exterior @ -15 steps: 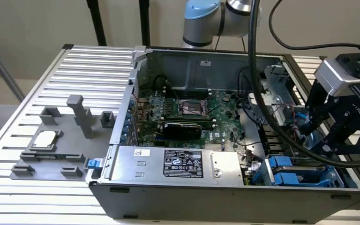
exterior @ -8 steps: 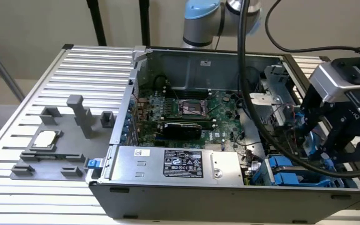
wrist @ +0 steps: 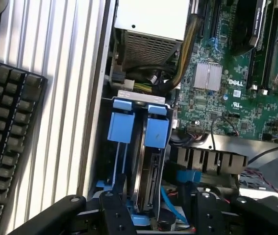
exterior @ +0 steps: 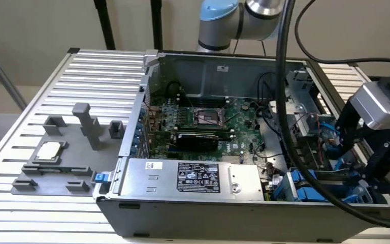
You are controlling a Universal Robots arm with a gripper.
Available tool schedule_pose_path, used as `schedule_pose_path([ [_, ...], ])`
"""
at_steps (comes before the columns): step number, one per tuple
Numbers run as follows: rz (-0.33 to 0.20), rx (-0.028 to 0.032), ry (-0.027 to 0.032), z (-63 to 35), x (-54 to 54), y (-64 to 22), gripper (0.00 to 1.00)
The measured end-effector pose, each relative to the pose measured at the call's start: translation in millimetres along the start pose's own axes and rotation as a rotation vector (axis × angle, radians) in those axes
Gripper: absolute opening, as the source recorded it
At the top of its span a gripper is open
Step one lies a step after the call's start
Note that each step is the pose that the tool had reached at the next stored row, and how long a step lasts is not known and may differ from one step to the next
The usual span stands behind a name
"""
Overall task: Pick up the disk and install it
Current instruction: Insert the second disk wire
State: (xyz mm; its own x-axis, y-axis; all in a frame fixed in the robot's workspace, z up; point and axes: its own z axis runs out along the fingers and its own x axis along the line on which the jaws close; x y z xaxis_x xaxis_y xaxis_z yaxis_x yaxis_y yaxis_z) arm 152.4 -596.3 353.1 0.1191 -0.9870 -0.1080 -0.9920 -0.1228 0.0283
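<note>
Surface: slatted aluminium table (exterior: pixel 87 66) carrying an open computer case (exterior: pixel 181 216) and a grey fixture plate (exterior: pixel 39 175).
Gripper: the gripper (wrist: pixel 159 203) hangs over the case corner at the exterior view's right, its black fingers (wrist: pixel 114 215) spread wide and clamping nothing.
Disk: the disk (wrist: pixel 151 181) stands on edge in the drive bay (wrist: pixel 139 95), its near end between the two fingers and not squeezed by them.
Neighbour: a second blue carrier (wrist: pixel 120 128) sits just beside the disk, toward the case wall.
Case contents: green motherboard (exterior: pixel 208 119); silver power supply (exterior: pixel 195 178) with a black label; thick black cable (exterior: pixel 286 101) draped across.
Exterior view: a CPU chip (exterior: pixel 49 151) lies on the fixture plate, well apart from the case.
Wrist view: a black keyboard (wrist: pixel 6 137) lies on the table outside the case wall; the disk's connector edge faces the camera.
</note>
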Motion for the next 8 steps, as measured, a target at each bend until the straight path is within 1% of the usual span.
schedule_pose_path([
  [3, 0.0, 0.001, -0.0086, 0.1, 3.4, -8.1, 1.0],
  [5, -0.002, 0.001, -0.0107, 1.6, 4.3, -12.1, 1.0],
  [8, -0.01, 0.0006, -0.0129, 4.3, 5.1, -14.6, 1.0],
])
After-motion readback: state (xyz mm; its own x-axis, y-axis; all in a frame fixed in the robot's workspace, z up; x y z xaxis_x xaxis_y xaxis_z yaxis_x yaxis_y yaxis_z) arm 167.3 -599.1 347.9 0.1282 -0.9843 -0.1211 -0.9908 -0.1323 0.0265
